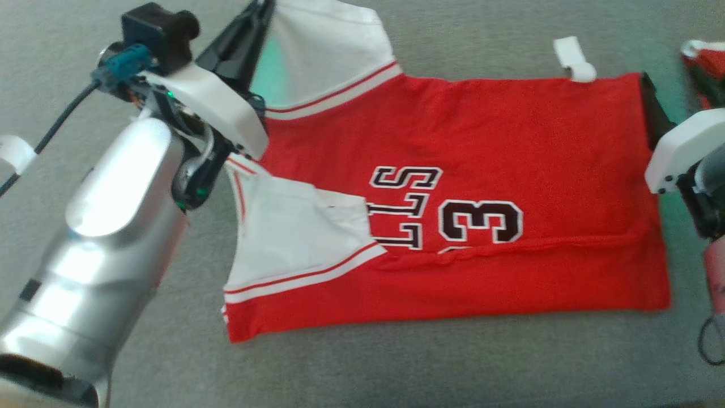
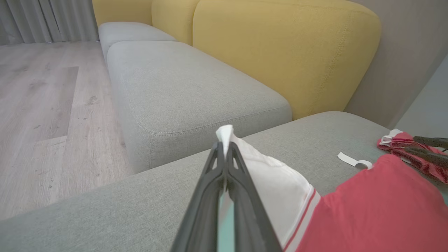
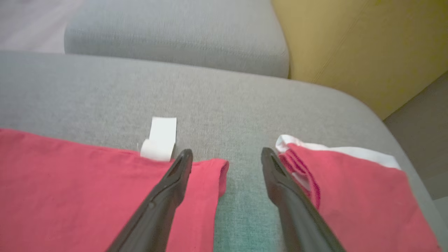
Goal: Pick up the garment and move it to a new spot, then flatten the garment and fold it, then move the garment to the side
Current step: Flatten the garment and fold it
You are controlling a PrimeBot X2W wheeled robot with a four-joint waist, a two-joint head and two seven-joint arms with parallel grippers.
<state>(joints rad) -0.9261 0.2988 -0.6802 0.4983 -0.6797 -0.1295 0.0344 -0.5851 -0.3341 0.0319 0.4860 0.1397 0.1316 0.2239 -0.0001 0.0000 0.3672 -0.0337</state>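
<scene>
The garment (image 1: 481, 170), a red jersey with white sleeves, is spread on the grey cushion (image 1: 396, 368). The left gripper (image 2: 224, 147) is seen clamped shut on the far white sleeve (image 2: 269, 175), whose edge is pinched between the fingers and sticks up past their tips. The silver left forearm (image 1: 113, 226) is angled up from the lower left of the head view. The right gripper (image 3: 226, 154) is held low at the jersey's opposite end, fingers spread apart (one lies over the red corner, the other just beside a second red garment (image 3: 350, 196)). A white strip (image 3: 161, 138) is seen touching the hem.
</scene>
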